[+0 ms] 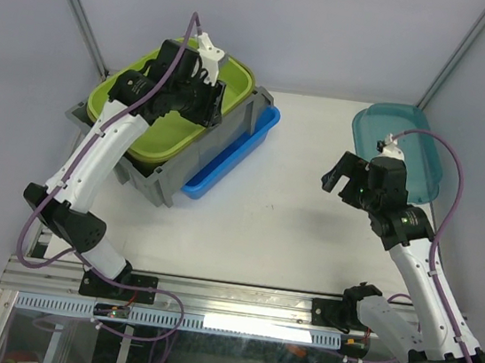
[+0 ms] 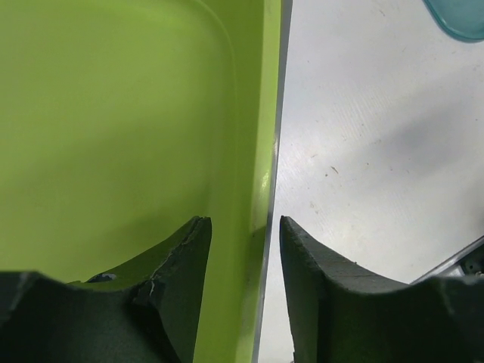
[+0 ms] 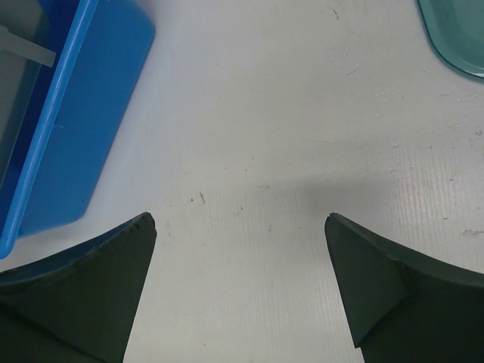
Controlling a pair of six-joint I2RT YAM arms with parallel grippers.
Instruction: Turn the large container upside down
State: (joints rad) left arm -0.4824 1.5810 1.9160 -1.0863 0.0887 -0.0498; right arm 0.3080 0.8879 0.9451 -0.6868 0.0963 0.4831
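Observation:
The large container, a grey ribbed crate (image 1: 154, 183), sits at the back left with a lime-green tub (image 1: 173, 132) nested inside it. My left gripper (image 1: 215, 104) is over their right-hand rim. In the left wrist view its fingers (image 2: 243, 219) straddle the green wall (image 2: 257, 113) and a thin grey edge (image 2: 278, 128). The left finger is inside the tub and the right finger outside, with a sliver of table showing beside it. My right gripper (image 1: 341, 178) hovers open over bare table (image 3: 240, 219), holding nothing.
A blue tub (image 1: 228, 157) lies against the crate's right side and shows at the left of the right wrist view (image 3: 76, 113). A teal tub (image 1: 403, 149) stands at the back right, behind the right gripper. Frame posts rise at both back corners.

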